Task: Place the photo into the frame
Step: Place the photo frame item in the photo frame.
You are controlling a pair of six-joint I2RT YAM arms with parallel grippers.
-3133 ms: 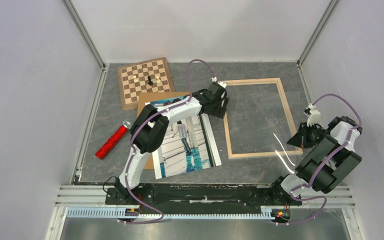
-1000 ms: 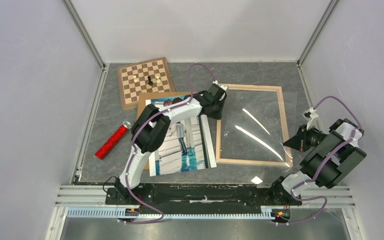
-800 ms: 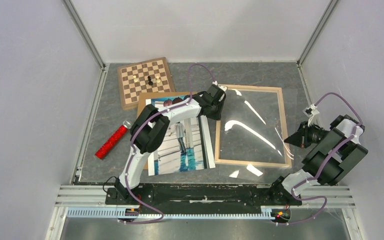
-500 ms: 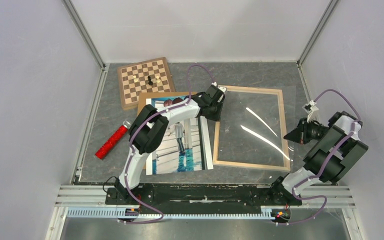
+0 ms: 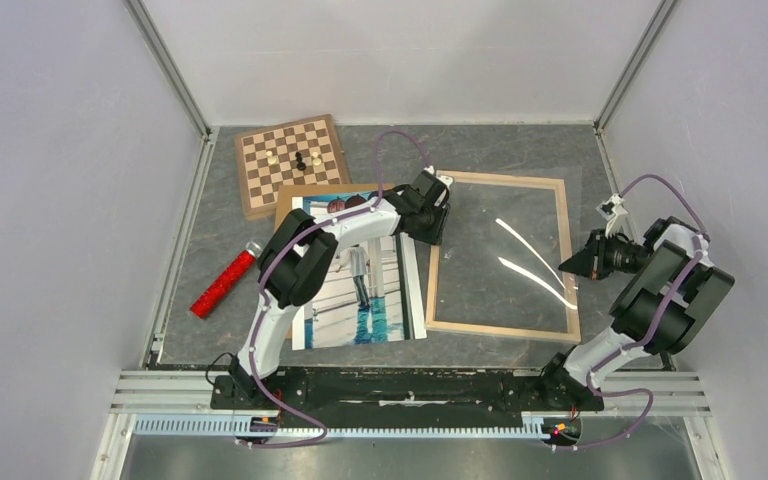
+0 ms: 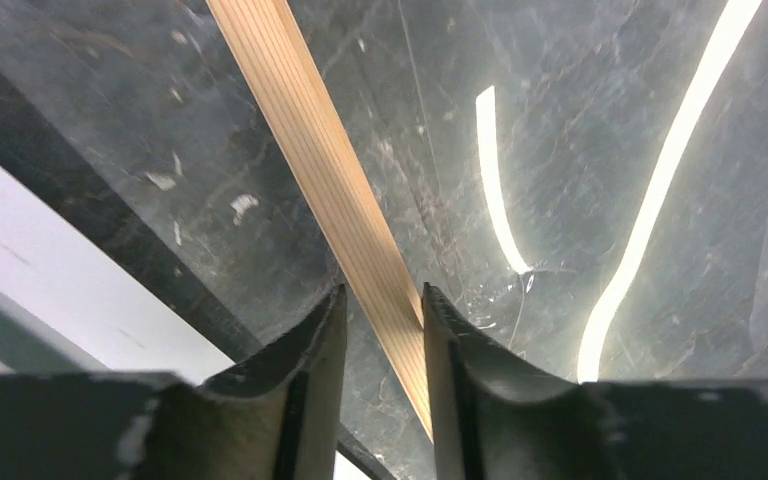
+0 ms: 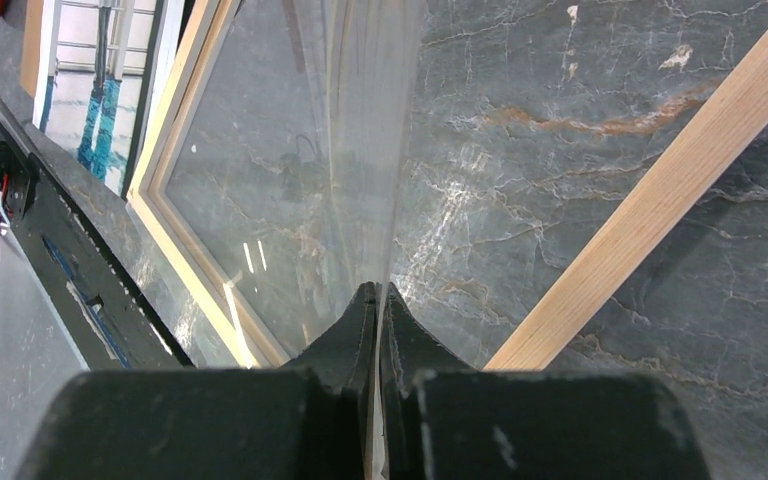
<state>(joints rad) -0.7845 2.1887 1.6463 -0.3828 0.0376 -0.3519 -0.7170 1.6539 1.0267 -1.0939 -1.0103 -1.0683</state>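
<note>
Dark grey marbled tabletop [image 5: 520, 150], enclosed by pale grey walls [image 5: 60, 200], viewed from above and from both wrists. Large rectangular frame of thin light wooden bars [image 5: 500, 329] lies flat right of centre, with the tabletop showing through its opening. Large white-bordered portrait photo [image 5: 370, 310] lies face up just left of the frame and shows a figure among white columns on a blue floor. Its right edge runs beside the frame's left bar; whether the two touch cannot be told. Its upper part rests on a plain brown backing board [image 5: 287, 213] and is partly hidden by the left arm [image 5: 305, 262]. Left gripper [image 6: 382, 294] sits partway along the frame's left bar, its fingers [image 6: 310, 370] parted and straddling the wooden bar. A thin dark gap shows at one side, so the bar is released, not clamped. Right gripper [image 7: 375, 296] is clenched on the right edge of a thin clear sheet [image 7: 360, 140]. The sheet rises edge-on from its fingertips and extends over the frame, catching bright streaks of glare. Checkered wooden chessboard [image 5: 290, 172] carrying a few small pieces [image 5: 300, 160] lies at the far left, just beyond the backing board. Red glittery tube [image 5: 222, 283] lies apart, near the left wall.
</note>
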